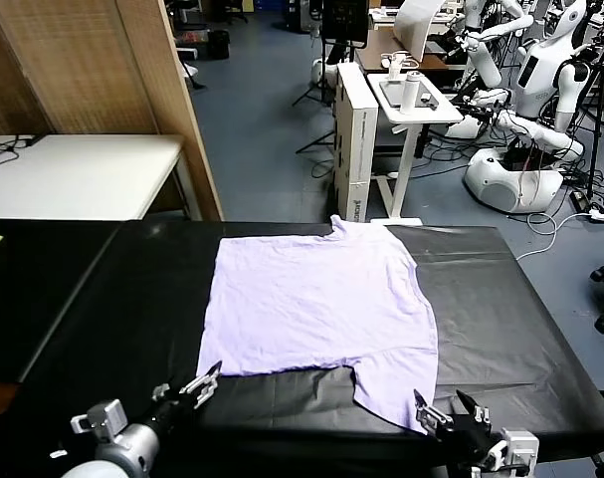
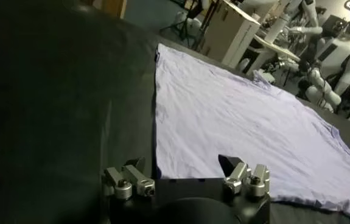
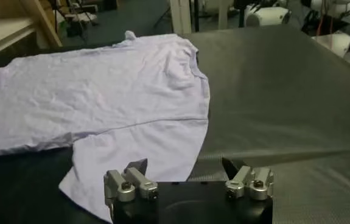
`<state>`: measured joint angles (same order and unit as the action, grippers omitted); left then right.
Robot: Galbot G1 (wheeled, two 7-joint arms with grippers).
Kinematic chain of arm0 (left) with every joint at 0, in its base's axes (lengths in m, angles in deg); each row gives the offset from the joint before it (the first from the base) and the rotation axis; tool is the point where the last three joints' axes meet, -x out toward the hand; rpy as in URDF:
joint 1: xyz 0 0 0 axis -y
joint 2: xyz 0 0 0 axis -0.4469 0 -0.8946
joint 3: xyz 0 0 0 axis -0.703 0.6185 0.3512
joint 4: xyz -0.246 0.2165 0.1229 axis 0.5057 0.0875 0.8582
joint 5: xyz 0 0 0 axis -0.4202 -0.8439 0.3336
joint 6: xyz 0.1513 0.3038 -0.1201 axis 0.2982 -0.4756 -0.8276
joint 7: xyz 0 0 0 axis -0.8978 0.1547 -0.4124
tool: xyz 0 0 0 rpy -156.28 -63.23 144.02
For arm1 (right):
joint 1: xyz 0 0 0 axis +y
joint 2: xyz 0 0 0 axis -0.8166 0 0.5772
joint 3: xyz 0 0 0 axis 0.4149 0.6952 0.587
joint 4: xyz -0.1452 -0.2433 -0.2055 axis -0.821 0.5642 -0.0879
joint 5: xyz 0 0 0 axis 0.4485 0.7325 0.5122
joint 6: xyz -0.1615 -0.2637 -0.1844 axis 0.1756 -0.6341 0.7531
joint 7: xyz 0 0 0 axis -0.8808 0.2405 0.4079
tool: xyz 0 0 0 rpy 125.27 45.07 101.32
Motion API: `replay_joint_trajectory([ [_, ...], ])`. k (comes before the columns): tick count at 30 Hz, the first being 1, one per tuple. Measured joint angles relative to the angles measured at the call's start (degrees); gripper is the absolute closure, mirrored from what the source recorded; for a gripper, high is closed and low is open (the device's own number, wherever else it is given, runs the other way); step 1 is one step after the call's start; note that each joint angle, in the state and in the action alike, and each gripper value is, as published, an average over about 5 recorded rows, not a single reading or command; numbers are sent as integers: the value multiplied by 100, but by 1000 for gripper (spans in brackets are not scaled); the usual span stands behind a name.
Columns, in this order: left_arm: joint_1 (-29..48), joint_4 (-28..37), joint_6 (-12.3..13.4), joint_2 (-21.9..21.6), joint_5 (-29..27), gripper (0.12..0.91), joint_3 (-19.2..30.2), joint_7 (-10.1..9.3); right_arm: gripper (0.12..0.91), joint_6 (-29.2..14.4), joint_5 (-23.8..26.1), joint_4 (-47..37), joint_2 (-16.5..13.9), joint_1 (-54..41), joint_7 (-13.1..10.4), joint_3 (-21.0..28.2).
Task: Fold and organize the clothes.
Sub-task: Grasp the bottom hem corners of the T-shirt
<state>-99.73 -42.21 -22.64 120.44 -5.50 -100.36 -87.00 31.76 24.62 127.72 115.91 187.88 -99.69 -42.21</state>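
Fingers apart, both grippers (image 1: 199, 383) (image 1: 443, 408); lavender T-shirt (image 1: 316, 299) flat, lightly wrinkled, on black table (image 1: 501, 319).

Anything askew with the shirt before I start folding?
The T-shirt lies mostly flat on the black table, but it looks lopsided: one sleeve juts toward the right claw, with no matching sleeve by the left claw.

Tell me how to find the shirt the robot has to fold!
Look at the big black table right in front of the robot. Spread flat in its middle lies the lavender T-shirt, with the left gripper and right gripper near its closest edge, fingers open. It is the only pale, soft thing on that dark top.
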Motion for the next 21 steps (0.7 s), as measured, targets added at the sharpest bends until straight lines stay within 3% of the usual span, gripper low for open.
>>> replay_joint_trajectory([
  [5, -10, 17, 1, 24, -67, 123, 30, -3, 130, 8, 46, -31, 68, -25, 3, 70],
  [10, -45, 43, 15, 64, -151, 131, 70, -4, 257, 8, 75, -98, 124, -34, 12, 110],
  [12, -50, 56, 24, 76, -175, 170, 80, -7, 292, 8, 80, -106, 131, -29, 19, 122],
  [16, -21, 113, 48, 85, -193, 370, 76, -16, 402, 8, 85, -103, 138, 1, 33, 133],
  [21, -9, 166, 60, 86, -192, 634, 56, -21, 678, 8, 88, -104, 142, 13, 43, 126],
])
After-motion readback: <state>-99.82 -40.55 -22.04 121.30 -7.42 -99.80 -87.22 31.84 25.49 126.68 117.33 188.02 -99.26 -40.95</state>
